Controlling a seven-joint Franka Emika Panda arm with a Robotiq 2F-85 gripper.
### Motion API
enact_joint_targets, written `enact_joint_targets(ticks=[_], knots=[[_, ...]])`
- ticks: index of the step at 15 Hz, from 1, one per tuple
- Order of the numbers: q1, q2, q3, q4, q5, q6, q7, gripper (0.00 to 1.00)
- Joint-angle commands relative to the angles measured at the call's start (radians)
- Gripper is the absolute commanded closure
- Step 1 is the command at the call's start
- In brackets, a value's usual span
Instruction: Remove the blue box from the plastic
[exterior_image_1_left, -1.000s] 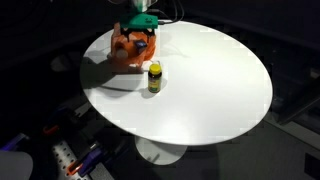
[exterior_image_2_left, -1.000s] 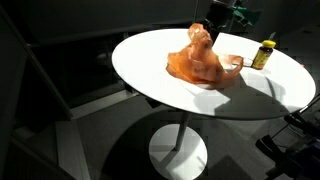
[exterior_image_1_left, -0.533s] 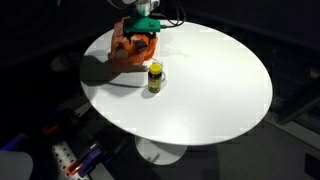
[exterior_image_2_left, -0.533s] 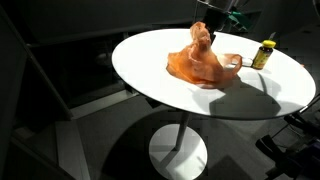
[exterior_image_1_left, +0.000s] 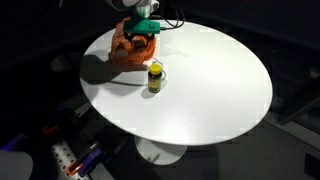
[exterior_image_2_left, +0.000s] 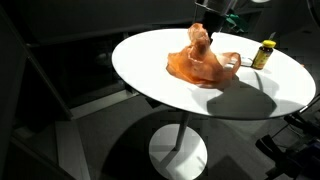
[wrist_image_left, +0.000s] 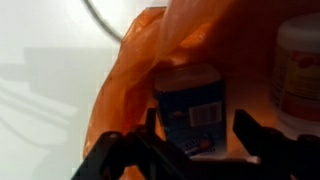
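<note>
Exterior view, from high up. The round white tabletop is bare across most of its width. The crumpled orange plastic bag sits near the far rim, casting a shadow toward the left edge. The small dark bottle with a yellow label and cap stands upright just beside the bag, on its nearer side. The robot arm comes down onto the bag's top. You have free surface on every side except the bag's rim side. The room around is dark, with unreadable clutter low in the corner and the pedestal foot under the top.

Exterior view, from low at the side. The bag stands in a peak on the tabletop, with the arm entering at the peak. The bottle stands apart from the bag, close to the rim. One pedestal stands on a dim floor.

Wrist view. The blue box with a white label lies inside the orange plastic, in its mouth. Your fingers are spread wide, one on each side of the box, gripping nothing. A white labelled jar sits behind the plastic, just beside the box. A thin cable crosses the white surface beyond the bag's edge.
</note>
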Motion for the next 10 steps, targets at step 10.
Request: enact_joint_targets(ticks=[10], knots=[[-0.018, -0.066, 0.012, 0.035, 0.014, -0.084, 0.034, 0.6]])
